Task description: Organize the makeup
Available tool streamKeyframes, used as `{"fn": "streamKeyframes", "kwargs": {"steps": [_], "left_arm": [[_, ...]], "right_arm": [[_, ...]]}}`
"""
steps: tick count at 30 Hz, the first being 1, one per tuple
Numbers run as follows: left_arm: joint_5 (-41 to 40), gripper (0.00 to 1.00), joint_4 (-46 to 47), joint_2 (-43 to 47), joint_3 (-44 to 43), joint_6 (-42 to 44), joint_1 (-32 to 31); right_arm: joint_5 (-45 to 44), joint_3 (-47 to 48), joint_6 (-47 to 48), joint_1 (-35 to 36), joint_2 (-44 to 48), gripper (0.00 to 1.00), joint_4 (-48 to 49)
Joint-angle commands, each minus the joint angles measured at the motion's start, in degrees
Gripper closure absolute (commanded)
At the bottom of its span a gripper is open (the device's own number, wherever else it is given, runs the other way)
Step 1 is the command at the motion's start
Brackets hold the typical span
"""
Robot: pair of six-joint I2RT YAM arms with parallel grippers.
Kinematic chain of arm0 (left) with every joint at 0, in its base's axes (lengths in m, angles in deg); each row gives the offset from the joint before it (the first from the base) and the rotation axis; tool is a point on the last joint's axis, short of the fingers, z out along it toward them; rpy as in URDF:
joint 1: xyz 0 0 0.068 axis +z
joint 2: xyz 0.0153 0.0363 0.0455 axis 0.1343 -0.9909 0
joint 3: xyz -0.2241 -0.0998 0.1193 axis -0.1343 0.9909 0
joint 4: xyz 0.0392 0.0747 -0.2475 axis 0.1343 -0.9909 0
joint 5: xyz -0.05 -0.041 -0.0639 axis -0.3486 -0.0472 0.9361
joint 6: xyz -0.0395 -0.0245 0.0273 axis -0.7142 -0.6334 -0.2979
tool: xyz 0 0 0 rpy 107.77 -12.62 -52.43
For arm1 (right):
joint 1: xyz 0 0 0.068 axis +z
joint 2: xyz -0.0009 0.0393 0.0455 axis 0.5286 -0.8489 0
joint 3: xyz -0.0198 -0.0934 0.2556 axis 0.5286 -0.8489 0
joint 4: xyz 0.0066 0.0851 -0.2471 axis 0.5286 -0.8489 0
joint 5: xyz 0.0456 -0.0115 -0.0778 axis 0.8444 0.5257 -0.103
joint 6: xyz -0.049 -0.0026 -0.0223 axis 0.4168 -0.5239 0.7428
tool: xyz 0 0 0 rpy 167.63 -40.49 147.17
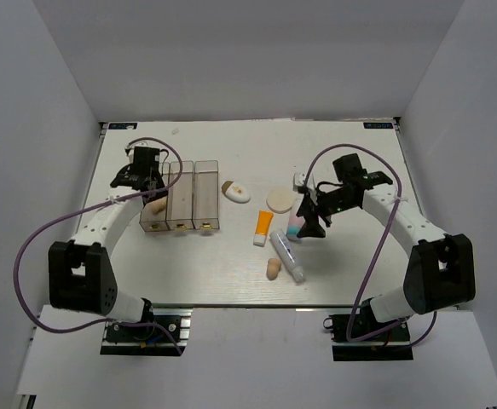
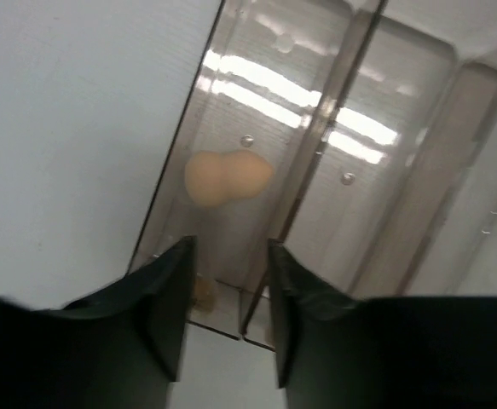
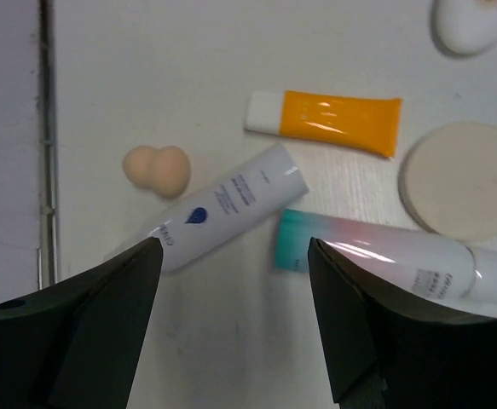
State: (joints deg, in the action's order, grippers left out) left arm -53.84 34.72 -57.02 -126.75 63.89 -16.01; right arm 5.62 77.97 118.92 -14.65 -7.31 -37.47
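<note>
L gripper (image 2: 224,290) part open, empty, over left box (image 2: 257,51) w/ sponge (image 2: 227,177) inside; R gripper (image 3: 231,256) wide open, empty, above white tube (image 3: 231,200); 2nd sponge (image 3: 156,169), puff (image 3: 461,179) on table (image 3: 146,68).

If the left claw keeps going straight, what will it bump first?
Probably the beige sponge lying in the end clear box: the open left gripper aims at it. Depth is unclear, so it may reach the box floor first.

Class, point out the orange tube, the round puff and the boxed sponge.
orange tube (image 3: 329,123), right wrist view, mid body.
round puff (image 3: 461,181), right wrist view, flat face.
boxed sponge (image 2: 228,177), left wrist view, its middle.
</note>
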Motion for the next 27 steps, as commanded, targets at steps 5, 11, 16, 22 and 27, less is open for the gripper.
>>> {"fn": "streamKeyframes", "kwargs": {"steps": [5,11,16,22,27], "left_arm": [[19.32,0.72,3.8,15.14,-0.15,1.25,-1.28],[24.79,0.46,-0.59,27.53,5.74,-2.0,-1.29],[23.22,0.31,-6.31,35.72,9.61,-5.34,-1.29],[22.59,0.3,-11.05,43.02,10.94,-7.72,-1.29],[19.52,0.3,-14.75,45.4,10.85,-7.89,-1.29]], "right_arm": [[9.47,-2.28,36.19,5.49,-0.62,0.41,-17.78],[4.46,-3.6,42.54,12.52,-2.29,0.44,-15.77],[0.52,-5.08,38.17,19.38,-4.31,0.33,-8.41],[-7.56,-7.2,31.82,26.07,-6.25,0.34,1.54],[-13.12,-9.57,27.77,28.97,-7.56,0.38,10.41]]}}
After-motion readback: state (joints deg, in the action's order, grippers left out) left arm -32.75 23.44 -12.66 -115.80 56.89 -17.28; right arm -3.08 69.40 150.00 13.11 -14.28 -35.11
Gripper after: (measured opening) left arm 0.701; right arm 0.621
